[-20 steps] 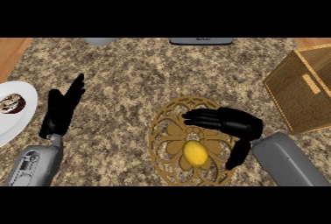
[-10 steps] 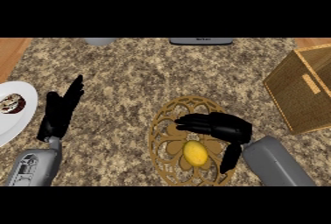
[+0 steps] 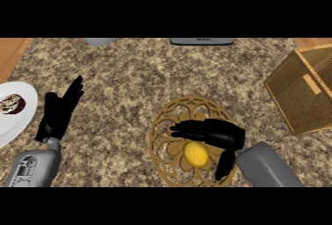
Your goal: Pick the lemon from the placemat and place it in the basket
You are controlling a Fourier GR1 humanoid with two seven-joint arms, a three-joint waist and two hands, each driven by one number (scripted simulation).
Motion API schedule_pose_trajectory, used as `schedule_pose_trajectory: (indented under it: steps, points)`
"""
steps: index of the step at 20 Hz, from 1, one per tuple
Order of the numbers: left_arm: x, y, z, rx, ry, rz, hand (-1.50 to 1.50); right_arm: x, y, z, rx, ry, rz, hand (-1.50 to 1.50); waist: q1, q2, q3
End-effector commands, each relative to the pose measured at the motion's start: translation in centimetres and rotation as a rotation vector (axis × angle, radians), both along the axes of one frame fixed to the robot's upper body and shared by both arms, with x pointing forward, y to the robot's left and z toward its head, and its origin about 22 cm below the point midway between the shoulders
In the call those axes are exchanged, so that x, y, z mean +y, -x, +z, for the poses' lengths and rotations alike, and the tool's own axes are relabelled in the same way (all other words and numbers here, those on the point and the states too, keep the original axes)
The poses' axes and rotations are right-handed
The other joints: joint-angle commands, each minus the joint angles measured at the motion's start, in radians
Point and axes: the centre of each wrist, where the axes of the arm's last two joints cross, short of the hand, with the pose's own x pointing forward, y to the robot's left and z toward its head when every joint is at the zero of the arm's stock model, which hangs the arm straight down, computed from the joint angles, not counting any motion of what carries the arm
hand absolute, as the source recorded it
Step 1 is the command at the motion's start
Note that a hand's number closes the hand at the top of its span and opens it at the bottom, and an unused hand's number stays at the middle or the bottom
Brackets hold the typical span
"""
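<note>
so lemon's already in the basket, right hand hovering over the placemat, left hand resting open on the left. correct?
Not quite. The lemon is not in the basket; the head view shows it lying on the round placemat, under the right hand. The rest holds: the right hand is over the placemat and the left hand rests open at the left.

Speckled granite counter, wooden edges

A yellow lemon lies on a golden-brown openwork placemat beside a tan woven basket on the speckled beige-brown counter.
</note>
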Motion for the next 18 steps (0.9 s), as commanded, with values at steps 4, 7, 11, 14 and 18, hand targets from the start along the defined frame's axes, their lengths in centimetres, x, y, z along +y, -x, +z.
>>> schedule_pose_trajectory:
  steps: [4, 7, 11, 14, 18]
  points:
    - [-0.2, 1.7, 0.1, -0.013, -0.008, -0.001, 0.00, 0.9, 2.2, -1.8, 0.039, -0.003, 0.036, -1.50, 0.000, -0.001, 0.000]
    - [-1.0, 0.3, 0.3, 0.006, 0.010, -0.016, 0.00, 1.0, -0.1, -1.6, -0.009, 0.011, 0.083, 1.50, 0.001, 0.000, 0.000]
    - [0.3, 0.4, 0.6, -0.009, -0.005, -0.005, 0.00, 0.9, 1.7, -3.3, -0.160, -0.020, 0.082, 1.50, 0.000, 0.000, 0.000]
    - [0.4, 0.4, 0.5, -0.007, -0.003, 0.002, 0.00, 3.1, 0.3, -1.1, -0.205, -0.027, 0.079, 1.50, 0.001, 0.000, 0.000]
    - [2.0, 0.5, 0.8, 0.008, 0.006, 0.005, 0.00, 1.9, 0.7, -4.2, -0.267, -0.064, 0.084, 1.50, 0.003, 0.001, 0.000]
